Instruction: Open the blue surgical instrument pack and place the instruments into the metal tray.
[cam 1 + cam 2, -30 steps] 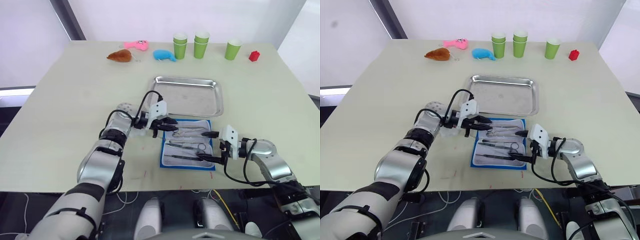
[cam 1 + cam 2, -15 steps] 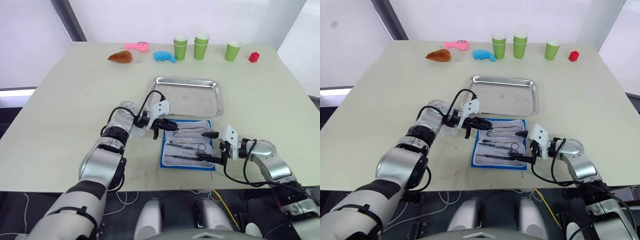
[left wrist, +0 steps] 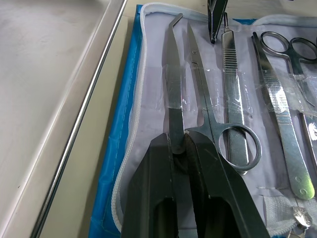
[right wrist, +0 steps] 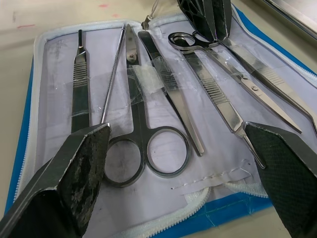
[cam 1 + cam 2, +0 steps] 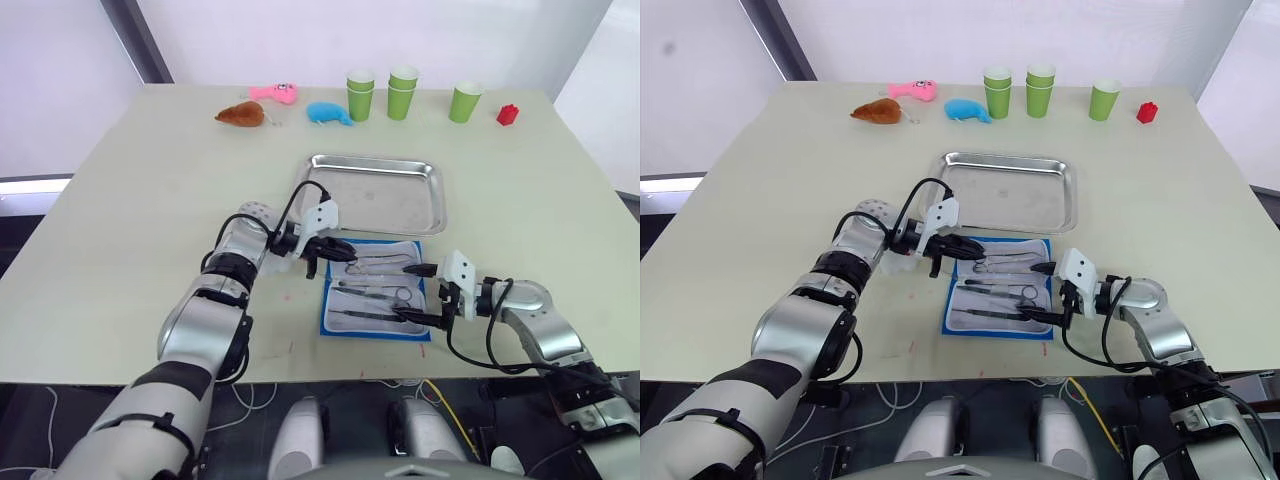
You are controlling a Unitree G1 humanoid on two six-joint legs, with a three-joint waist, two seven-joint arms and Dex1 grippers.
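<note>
The blue surgical instrument pack (image 5: 326,312) lies open and flat just in front of the metal tray (image 5: 378,190). Several steel instruments (image 5: 372,291) lie on its pale lining. My left gripper (image 5: 338,250) is at the pack's far left corner. In the left wrist view it (image 3: 182,143) is shut on the handle end of bent-tipped tweezers (image 3: 172,89), beside scissors (image 3: 204,111). My right gripper (image 5: 408,293) stands wide open at the pack's right edge. The right wrist view has its fingers (image 4: 79,158) spread over ring-handled scissors (image 4: 136,124) and forceps.
Along the table's far edge stand green cups (image 5: 403,90), a red block (image 5: 508,113), a blue whale toy (image 5: 327,111), a pink toy (image 5: 273,92) and a brown toy (image 5: 242,113). The tray holds nothing.
My left arm has edged slightly toward the pack. The right arm and the instruments lie as before.
</note>
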